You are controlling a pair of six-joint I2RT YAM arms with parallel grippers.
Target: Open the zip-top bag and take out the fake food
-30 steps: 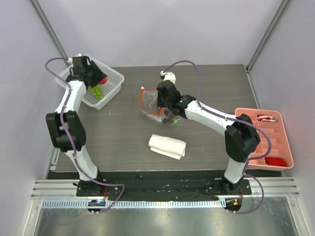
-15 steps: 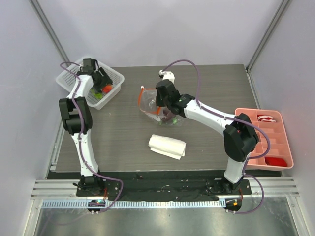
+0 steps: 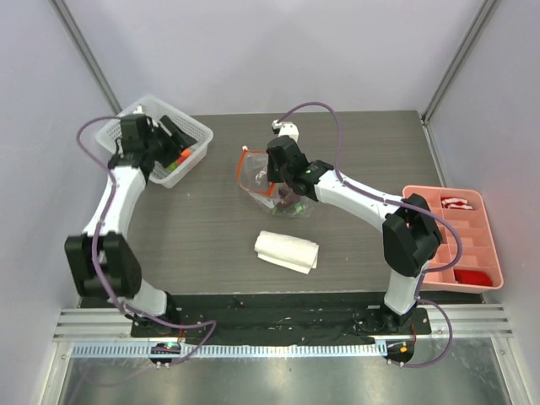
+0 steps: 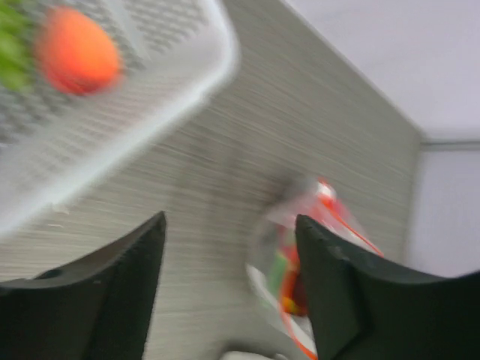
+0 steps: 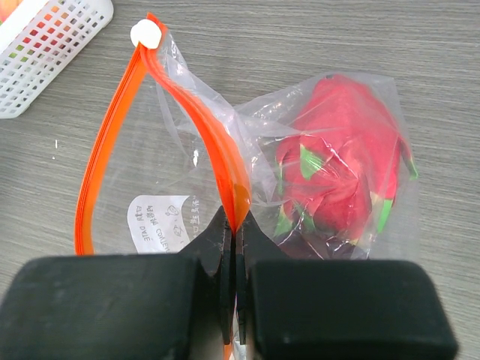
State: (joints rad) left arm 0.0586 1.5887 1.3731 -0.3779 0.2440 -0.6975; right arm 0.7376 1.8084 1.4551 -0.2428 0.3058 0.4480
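The clear zip-top bag [image 3: 256, 175] lies mid-table with its orange zipper mouth spread open [image 5: 150, 172]. My right gripper [image 3: 276, 184] is shut on the orange zipper strip [image 5: 234, 221] and pinches it between the fingertips. A red-pink dragon fruit [image 5: 341, 169] with green tips [image 3: 291, 202] sits inside the bag, right of my fingers. My left gripper [image 3: 164, 137] is open and empty over the white basket, and its view is blurred [image 4: 229, 285]. A small orange [image 4: 75, 49] and a green piece [image 4: 9, 37] lie in the basket. The bag shows beyond the left fingers [image 4: 315, 240].
The white mesh basket [image 3: 192, 125] stands at the back left. A folded white cloth [image 3: 287, 251] lies near the front centre. A pink divided tray [image 3: 422, 196] with red items sits at the right edge.
The left arm has swung and turned over the basket, and its gripper now faces the bag. The small orange now lies in the basket. The right gripper has kept its hold.
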